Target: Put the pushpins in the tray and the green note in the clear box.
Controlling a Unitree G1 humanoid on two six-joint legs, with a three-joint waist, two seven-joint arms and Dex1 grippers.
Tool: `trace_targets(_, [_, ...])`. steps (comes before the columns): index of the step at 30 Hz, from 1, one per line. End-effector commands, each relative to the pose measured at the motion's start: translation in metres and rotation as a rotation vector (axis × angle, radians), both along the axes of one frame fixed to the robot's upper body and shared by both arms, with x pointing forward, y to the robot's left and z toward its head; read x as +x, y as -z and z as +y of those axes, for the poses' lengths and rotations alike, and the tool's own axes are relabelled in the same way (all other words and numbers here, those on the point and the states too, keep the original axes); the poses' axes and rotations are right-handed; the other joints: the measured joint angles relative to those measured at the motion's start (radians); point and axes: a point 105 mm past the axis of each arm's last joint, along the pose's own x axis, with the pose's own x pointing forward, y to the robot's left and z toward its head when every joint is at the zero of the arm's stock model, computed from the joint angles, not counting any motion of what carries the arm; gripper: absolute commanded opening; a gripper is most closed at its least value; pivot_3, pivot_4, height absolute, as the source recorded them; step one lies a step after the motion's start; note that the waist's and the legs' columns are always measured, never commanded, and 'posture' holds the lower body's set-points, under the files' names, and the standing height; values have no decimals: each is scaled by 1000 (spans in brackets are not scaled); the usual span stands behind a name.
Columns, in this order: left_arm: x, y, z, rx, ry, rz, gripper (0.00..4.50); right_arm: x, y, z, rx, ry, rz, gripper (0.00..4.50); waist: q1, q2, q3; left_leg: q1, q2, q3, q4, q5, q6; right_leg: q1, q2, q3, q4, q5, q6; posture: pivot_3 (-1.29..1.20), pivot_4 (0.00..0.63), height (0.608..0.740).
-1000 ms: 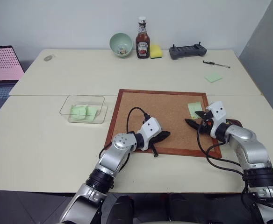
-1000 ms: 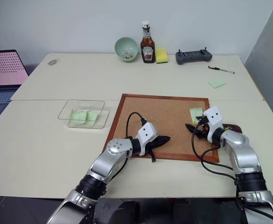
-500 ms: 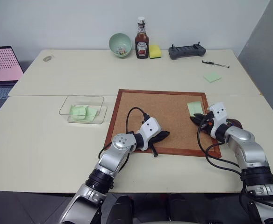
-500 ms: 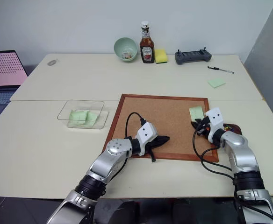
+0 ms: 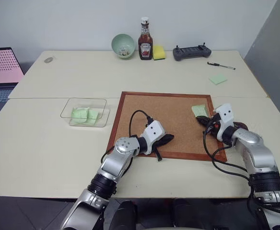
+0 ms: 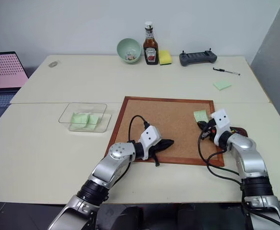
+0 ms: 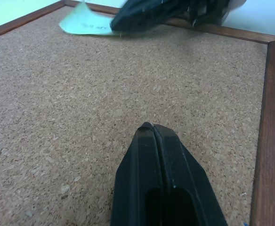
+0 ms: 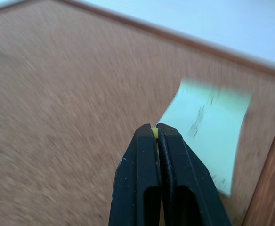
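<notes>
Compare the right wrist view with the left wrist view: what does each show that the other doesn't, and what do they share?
Right wrist view adds: the right gripper shut, with a tiny yellow bit, probably a pushpin, pinched at its tips. Left wrist view adds: the left gripper shut and empty over the cork, and the right gripper seen from outside, its tips at the note's edge. Both: the cork board with its wooden frame, and the green note, which seems to curl up off the cork.
</notes>
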Motion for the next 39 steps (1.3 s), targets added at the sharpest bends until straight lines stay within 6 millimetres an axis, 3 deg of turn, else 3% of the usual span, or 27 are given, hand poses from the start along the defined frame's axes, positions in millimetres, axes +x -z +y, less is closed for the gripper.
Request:
trace_targets(1, [-2,19,7,27,-35,70,0,-8,-28,9,-17,-72,-91,31,0,0,0,0,0,0,0,0,0,0,0,0,0,0,0,0,150,740])
trace_targets(8, [10,0,6,-65,-90,98,0,-15,-32,24,-60,-145,-116,31,0,0,0,0,0,0,0,0,0,0,0,0,0,0,0,0,150,740])
trace_targets(17, [29,-45,12,-277,-205,199,1590,-21,-28,38,-68,-187,-124,0,-1,-3,2,-3,0,0,0,0,0,-4,0,0,0,0,0,0,150,740])
trace_targets(32, [29,-84,5,-605,-224,505,4439,-27,-34,54,-152,-253,-247,0,-1,-5,3,-7,0,-2,1,0,0,-5,0,-2,-1,0,0,0,150,740])
trace_targets(39, [37,-80,-2,-652,-251,609,4485,-33,-40,62,-186,-297,-295,0,0,-5,3,-7,0,-2,2,0,-1,-5,0,-2,-1,0,0,0,150,740])
